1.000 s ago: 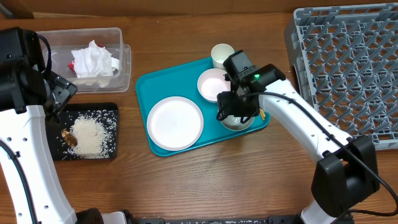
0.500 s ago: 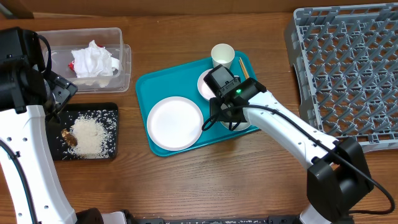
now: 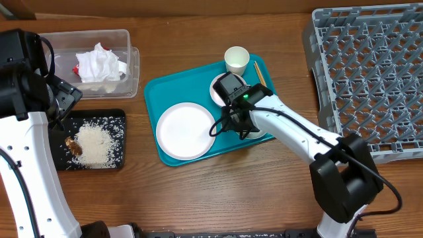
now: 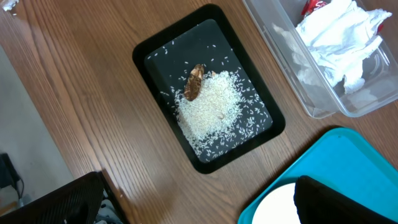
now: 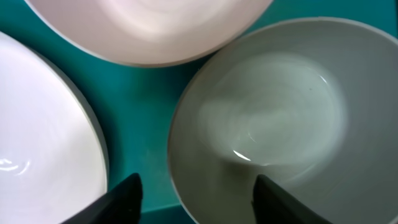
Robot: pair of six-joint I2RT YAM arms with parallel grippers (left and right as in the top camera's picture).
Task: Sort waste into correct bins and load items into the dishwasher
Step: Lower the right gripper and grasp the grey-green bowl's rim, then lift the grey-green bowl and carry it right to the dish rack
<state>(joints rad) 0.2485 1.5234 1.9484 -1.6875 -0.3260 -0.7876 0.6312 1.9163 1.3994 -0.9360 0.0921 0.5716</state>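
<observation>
Right gripper: we note it low over the bowl, jaws spread. One finger is inside the rim and one outside on the plate side, nothing pinched yet. The plate and second bowl lie just beside it on the teal tray, with the cup and chopsticks at its far edge.

Left gripper: jaws apart, empty, above the black tray.

Waste looks sorted to us:
- rice and scrap are in the black tray
- tissues and wrapper are in the tub

The rack holds nothing we can see, so we judge that all five items remain to load.
</observation>
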